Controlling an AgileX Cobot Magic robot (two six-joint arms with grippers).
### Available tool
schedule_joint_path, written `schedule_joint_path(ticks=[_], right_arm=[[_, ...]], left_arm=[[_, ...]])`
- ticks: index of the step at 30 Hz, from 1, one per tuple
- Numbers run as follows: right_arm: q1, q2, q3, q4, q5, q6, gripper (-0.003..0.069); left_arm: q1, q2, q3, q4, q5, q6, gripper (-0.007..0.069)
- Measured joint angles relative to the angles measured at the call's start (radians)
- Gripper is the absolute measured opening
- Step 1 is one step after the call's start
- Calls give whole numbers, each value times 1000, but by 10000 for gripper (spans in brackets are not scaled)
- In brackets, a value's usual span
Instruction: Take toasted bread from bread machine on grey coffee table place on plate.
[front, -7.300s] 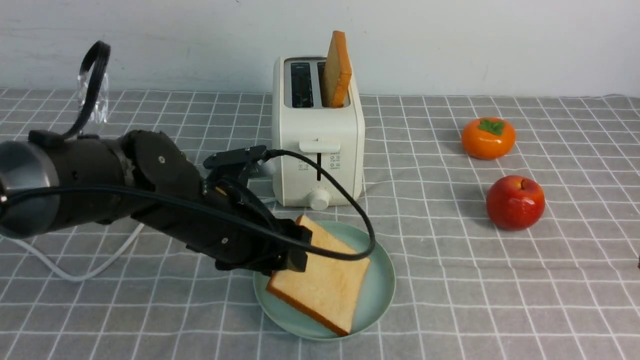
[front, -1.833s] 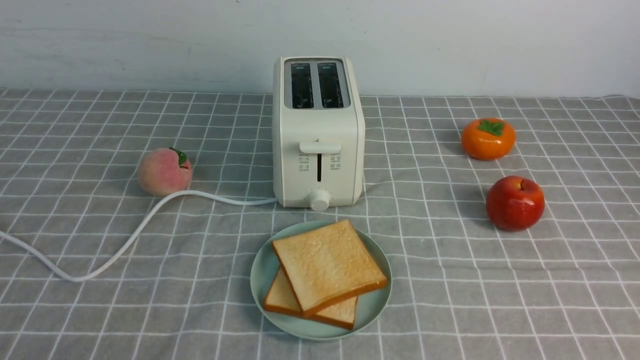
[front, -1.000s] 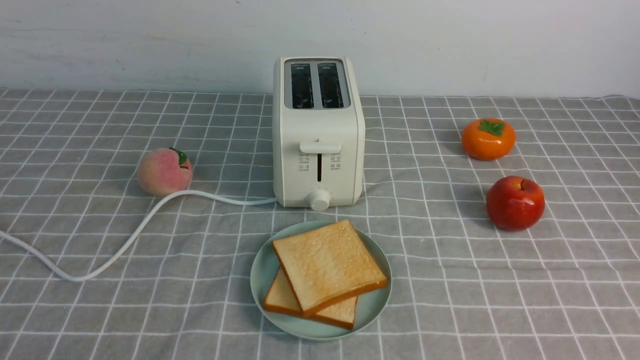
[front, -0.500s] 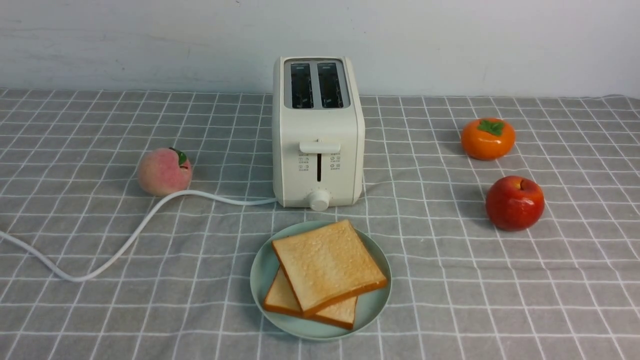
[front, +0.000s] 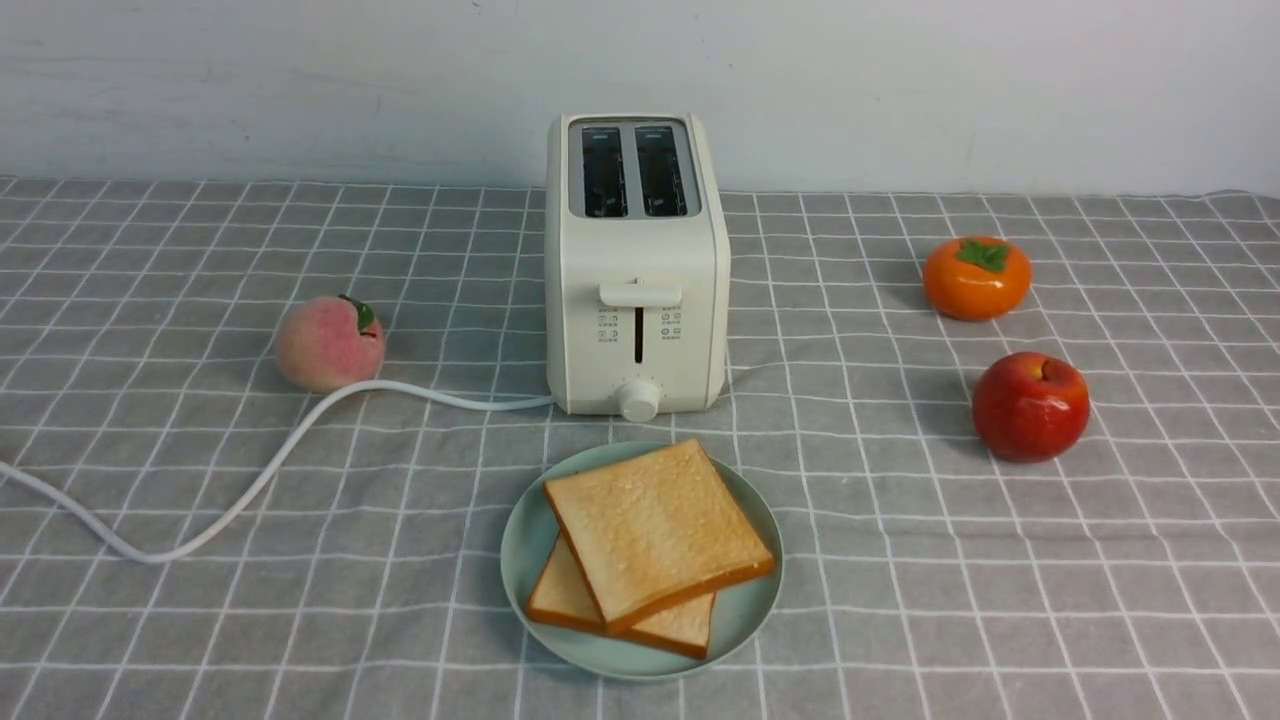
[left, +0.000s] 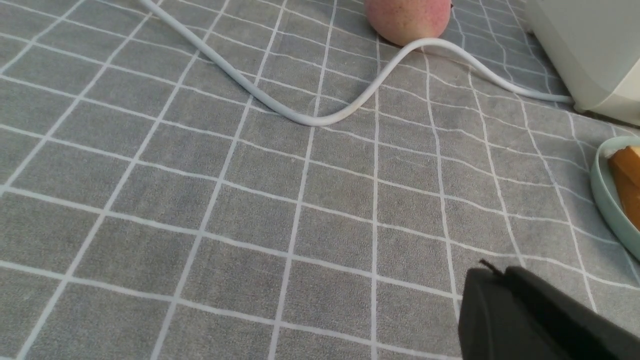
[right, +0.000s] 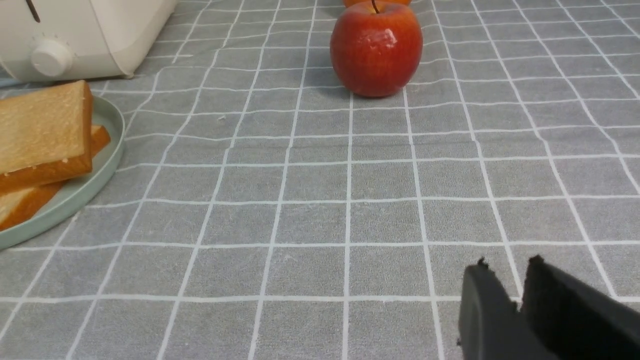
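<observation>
The bread machine stands at mid-table on the grey coffee table, both slots empty. The plate sits just in front of it. Two slices of toasted bread lie stacked on the plate, the top slice skewed over the lower one. Neither arm shows in the front view. My left gripper is shut and empty, low over bare cloth left of the plate rim. My right gripper is part open and empty, over cloth right of the plate and toast.
A peach lies left of the toaster with the white cord curving past it to the left edge. A persimmon and a red apple sit at the right. The wall runs along the back.
Since 7.3 s ago my left arm has left the front view, and the second slice has gone from the toaster to the plate, on top of the first. Nothing moves in the last 1.8 s.
</observation>
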Motion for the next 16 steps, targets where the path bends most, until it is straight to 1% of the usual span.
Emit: schedule_joint_path(ticks=[16], right_arm=[[0, 0, 0, 0, 0, 0, 141]], left_arm=[[0, 0, 0, 0, 0, 0, 29]])
